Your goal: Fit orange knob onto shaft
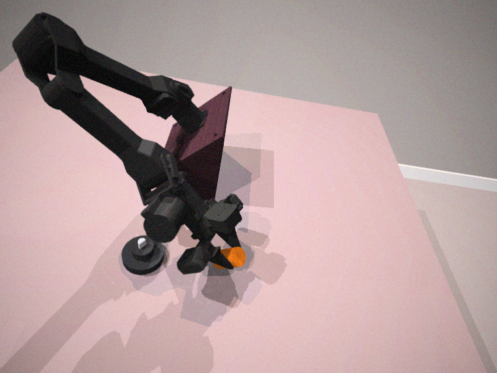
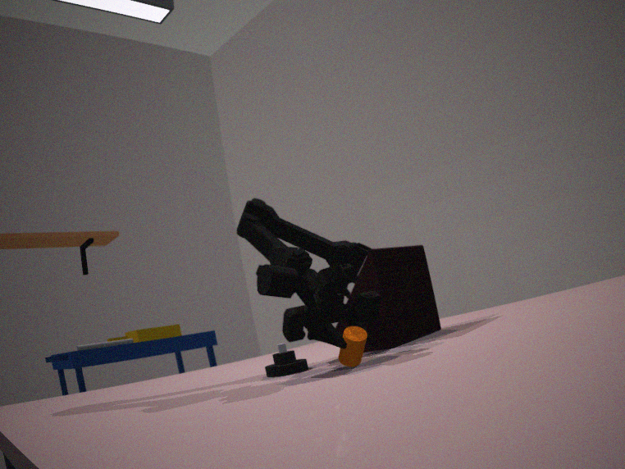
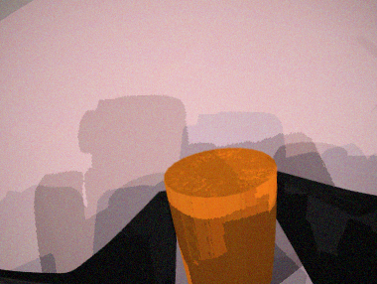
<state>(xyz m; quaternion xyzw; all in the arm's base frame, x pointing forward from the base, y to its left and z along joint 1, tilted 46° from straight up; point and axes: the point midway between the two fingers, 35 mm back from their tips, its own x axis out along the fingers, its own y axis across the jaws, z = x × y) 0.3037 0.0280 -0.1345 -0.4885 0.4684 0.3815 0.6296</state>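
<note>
The orange knob (image 1: 237, 257) (image 2: 353, 349) (image 3: 223, 211) is between the fingers of my gripper (image 1: 235, 257) (image 3: 218, 191), which is shut on it. In the exterior view the knob stands nearly upright, slightly tilted, low over the table; I cannot tell if it touches. A plain round end faces up and no hole shows. The silver shaft (image 1: 141, 242) (image 2: 282, 348) stands bare on the black round pedestal (image 1: 130, 263) (image 2: 286, 370), to the left of the gripper in the top and exterior views. The shaft's flat side is too small to make out surely. The pedestal is out of the wrist view.
The arm rises from a dark red wedge-shaped base (image 1: 200, 172) (image 2: 399, 298) behind the gripper. The pink table (image 1: 341, 240) (image 2: 403, 419) carries many overlapping arm shadows. A blue bench (image 2: 151, 349) and a wooden shelf (image 2: 50, 239) are far in the background.
</note>
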